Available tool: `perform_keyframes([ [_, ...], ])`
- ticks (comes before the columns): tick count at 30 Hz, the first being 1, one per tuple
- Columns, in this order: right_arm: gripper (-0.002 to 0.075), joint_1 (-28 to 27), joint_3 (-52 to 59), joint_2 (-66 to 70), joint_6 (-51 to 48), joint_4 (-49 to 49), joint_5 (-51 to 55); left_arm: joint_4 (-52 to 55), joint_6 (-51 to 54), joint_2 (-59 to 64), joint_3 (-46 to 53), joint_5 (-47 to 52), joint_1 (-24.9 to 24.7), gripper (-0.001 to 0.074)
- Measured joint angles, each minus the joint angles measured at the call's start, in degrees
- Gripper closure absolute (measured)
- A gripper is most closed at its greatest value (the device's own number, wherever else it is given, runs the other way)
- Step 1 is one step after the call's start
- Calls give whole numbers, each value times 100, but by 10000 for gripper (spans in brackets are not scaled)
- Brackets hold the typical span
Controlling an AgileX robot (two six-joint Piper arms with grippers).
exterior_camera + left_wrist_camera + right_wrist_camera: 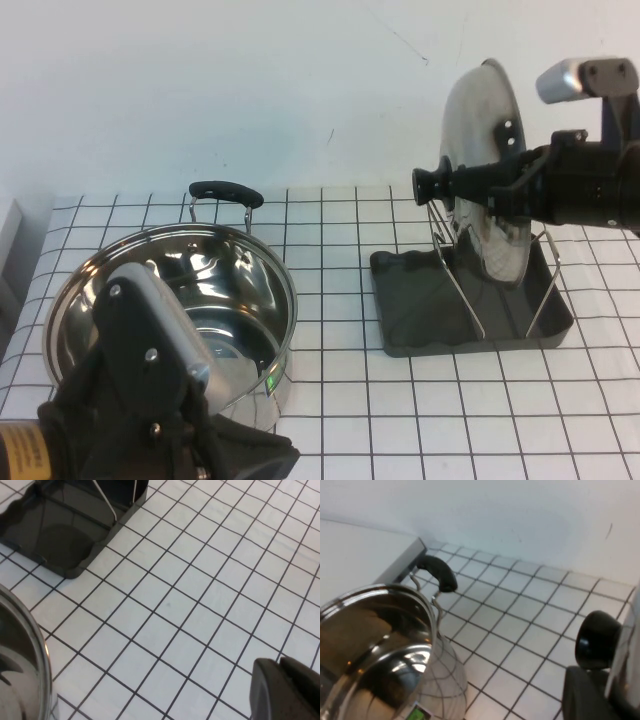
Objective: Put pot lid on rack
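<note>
The pot lid stands on edge, its shiny dome facing left and its lower rim down between the wire loops of the dark grey rack. My right gripper reaches in from the right and is shut on the lid's neck just behind the black knob. In the right wrist view the knob sits just beyond the right gripper, with the lid's rim beside it. My left gripper is shut and empty, high at the front next to the pot; its fingertips hover over bare tiles.
A steel pot with black handles stands at the left, without a lid. The left wrist view shows the pot's rim and a corner of the rack. A white wall backs the tiled table.
</note>
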Motion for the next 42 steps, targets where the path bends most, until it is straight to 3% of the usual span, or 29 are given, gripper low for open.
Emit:
perform_keyframes([
  [14,610,10,0,370,-38,-590,35,-116,-14,0,129,-132,0,736],
  [16,554,10,-9,393,8,-590,71,-116,-14,0,129,-132,0,736],
  [21,297,10,-45,393,160,-590,122,-116,-20,0,129,-132,0,736],
  [26,228,-27,-45,219,201,-603,122,-116,-20,0,129,-132,0,736],
  [32,220,-360,-45,-345,358,-1030,234,-98,-20,0,129,-132,0,736],
  [37,229,-593,-45,-918,794,-2421,611,140,-20,0,129,-375,0,736],
  [40,285,-707,-45,-1253,1436,-3477,1066,250,-29,0,129,-571,0,736],
  [42,361,-778,-45,-1527,1873,-4291,1464,477,-180,-13,129,-657,0,736],
])
